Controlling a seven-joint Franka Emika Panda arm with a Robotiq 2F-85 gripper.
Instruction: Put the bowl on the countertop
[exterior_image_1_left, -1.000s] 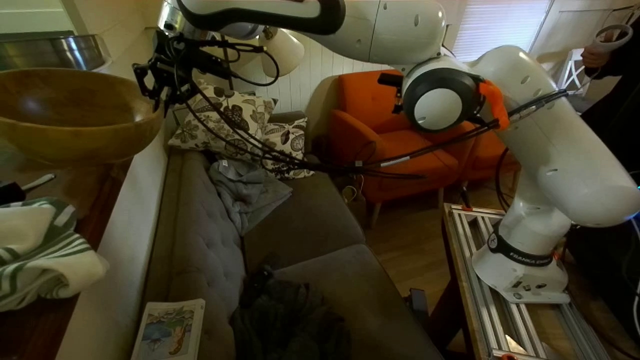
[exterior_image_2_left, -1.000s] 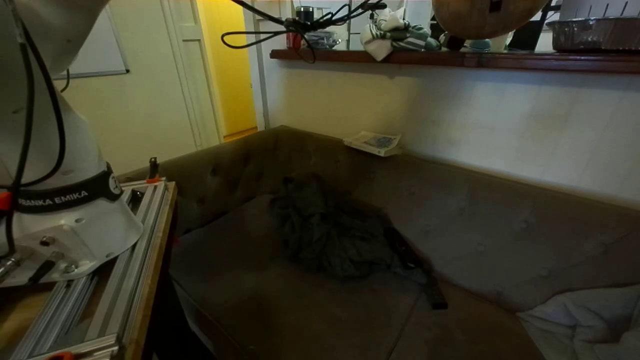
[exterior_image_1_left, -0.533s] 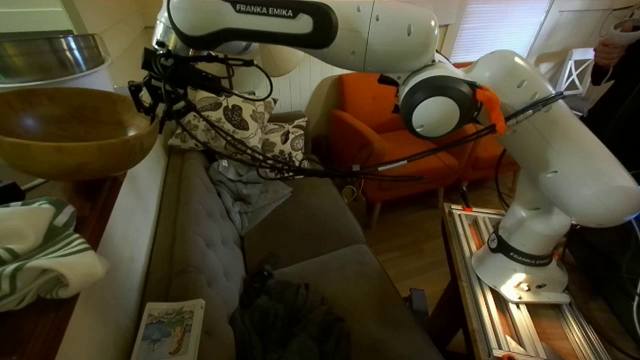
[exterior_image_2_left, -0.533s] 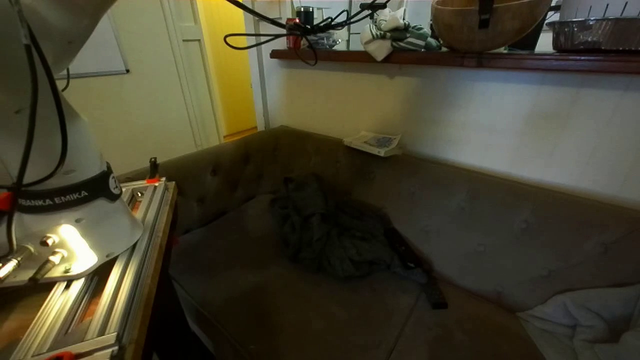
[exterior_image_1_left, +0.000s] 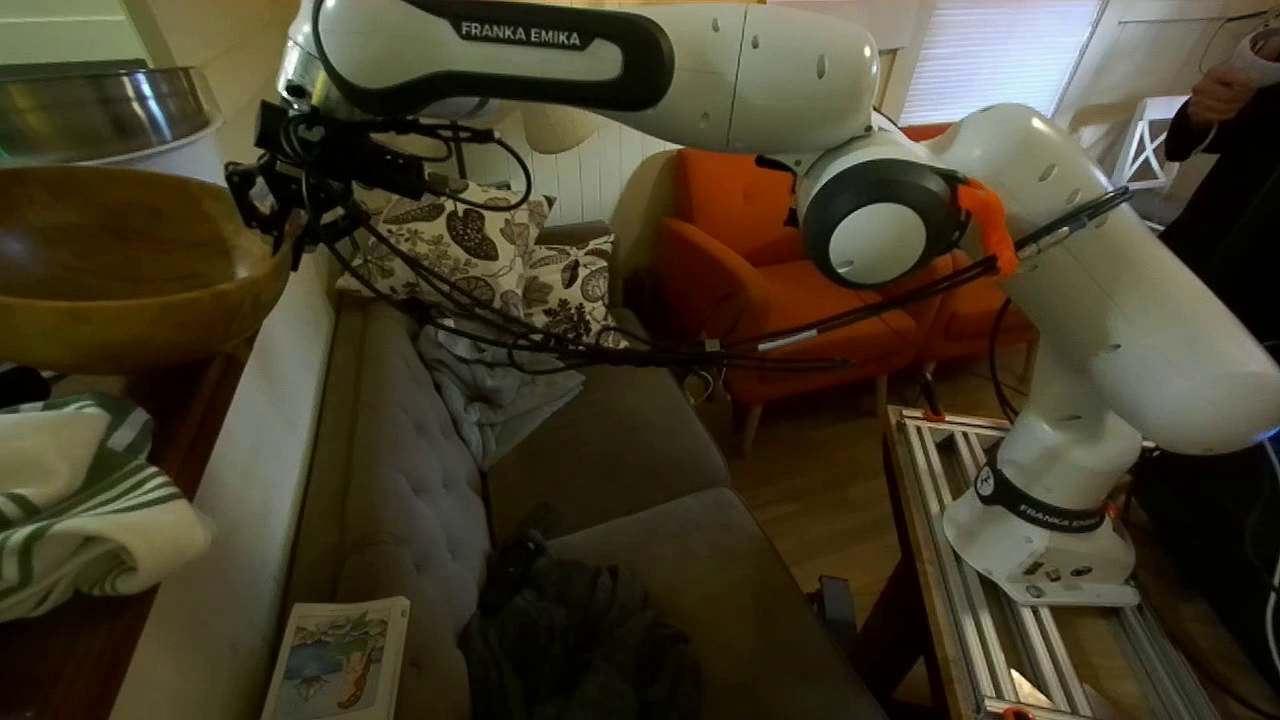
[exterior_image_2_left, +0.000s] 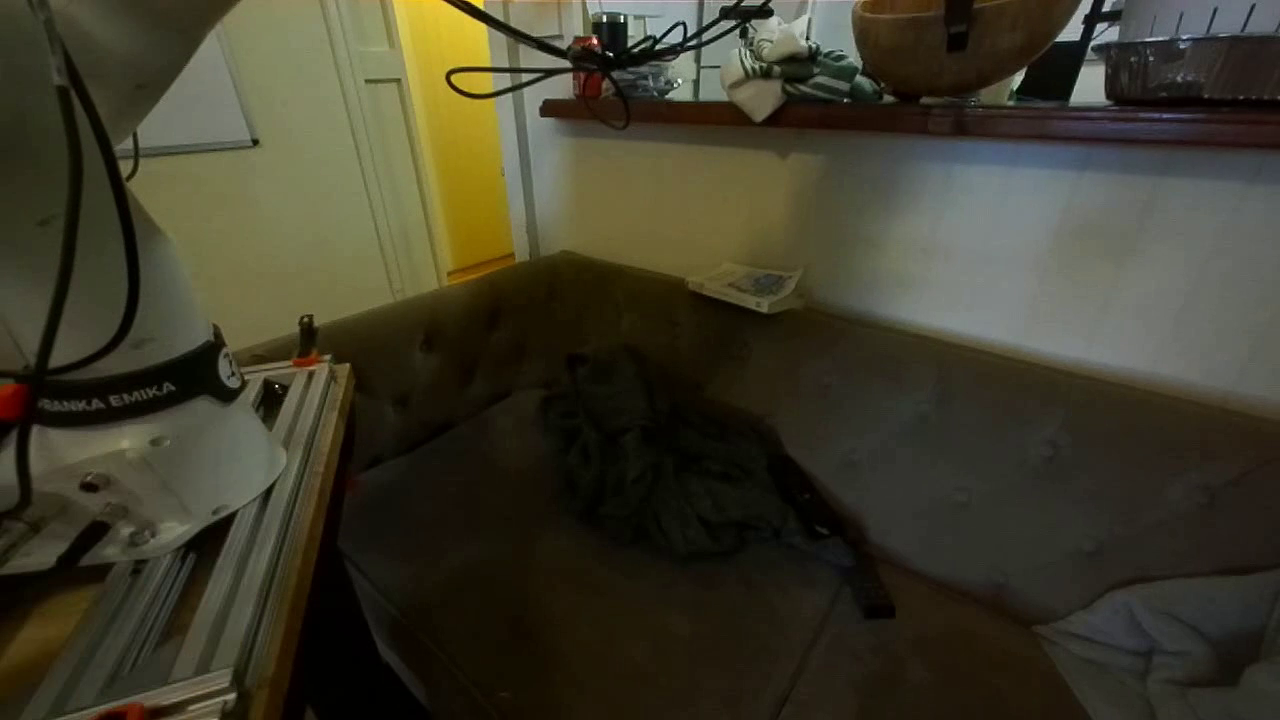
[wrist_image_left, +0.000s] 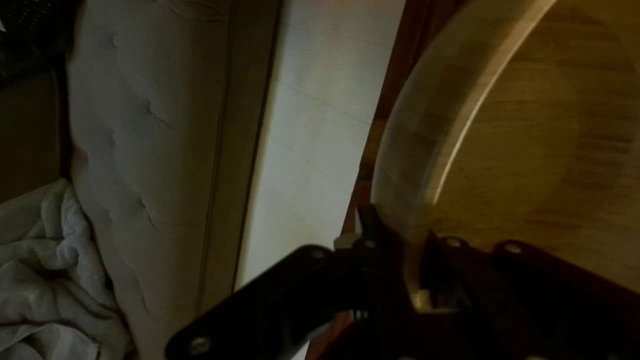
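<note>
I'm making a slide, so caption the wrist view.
Robot hand gripping a wooden bowl by its rim, tufted sofa back at picture left.

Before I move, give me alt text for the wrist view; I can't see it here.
The gripper, at the bottom, grips a wooden bowl by its rim, the bowl filling the upper right. Leftward come a strip of dark red-brown countertop, a pale wall, a tufted sofa back and, lower left, a crumpled grey blanket.

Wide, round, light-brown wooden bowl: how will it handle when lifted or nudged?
The wide light-brown wooden bowl is probably rigid, its wooden side evenly curved. Pinched at one edge by the black end effector, it may droop or twist. Its rounded underside could let it rock.
</note>
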